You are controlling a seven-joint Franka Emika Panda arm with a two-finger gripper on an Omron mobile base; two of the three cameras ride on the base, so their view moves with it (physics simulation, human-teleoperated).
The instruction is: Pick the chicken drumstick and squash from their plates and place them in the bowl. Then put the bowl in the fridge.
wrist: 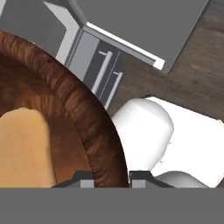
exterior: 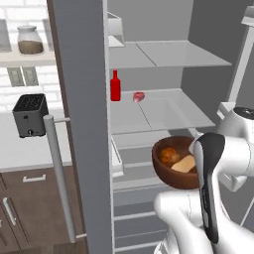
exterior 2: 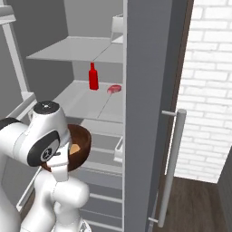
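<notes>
The dark brown wooden bowl (exterior: pixel 168 179) hangs in the air in front of the open fridge (exterior: pixel 163 115), level with its lower shelf and drawers. Inside it lie the orange-brown chicken drumstick (exterior: pixel 169 156) and the pale squash (exterior: pixel 184 164). In the hand view my gripper (wrist: pixel 109 179) is shut on the bowl's rim (wrist: pixel 83 118), one fingertip inside and one outside, with the squash (wrist: pixel 22 148) just beside it. From the right base view the bowl (exterior 2: pixel 80 144) sits partly behind my arm. The plates are out of view.
A red bottle (exterior: pixel 115 86) and a small pink item (exterior: pixel 139 96) stand on the fridge's middle shelf. The open door (exterior: pixel 84 124) with its long bar handle (exterior: pixel 57 173) stands to the left. A toaster (exterior: pixel 30 115) sits on the counter beyond it.
</notes>
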